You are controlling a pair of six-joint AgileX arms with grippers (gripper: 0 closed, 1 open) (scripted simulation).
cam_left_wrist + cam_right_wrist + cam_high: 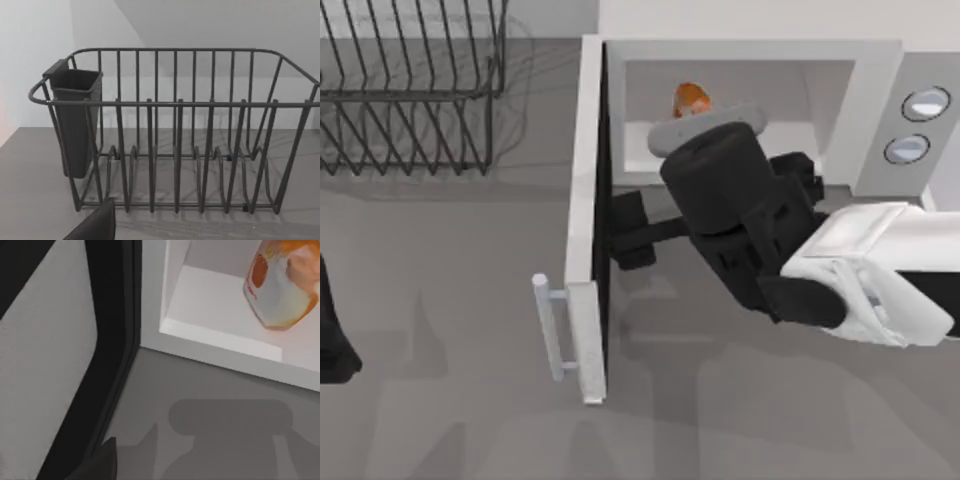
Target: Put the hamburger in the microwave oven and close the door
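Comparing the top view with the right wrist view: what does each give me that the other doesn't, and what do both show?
Top view alone: the microwave oven's two knobs, the door's bar handle, the wire dish rack, and my right arm reaching in front of the cavity. Right wrist view alone: a close look at the hamburger resting on the cavity floor. Both: the hamburger inside the microwave oven and the door standing open.

My right arm (860, 270) reaches in from the right edge of the top view, its white forearm leading to a black wrist (730, 190) angled up and leftward. A dark part, apparently its hand (635, 232), sticks out leftward from the wrist. My left arm (332, 335) sits parked at the left edge, a dark shape.
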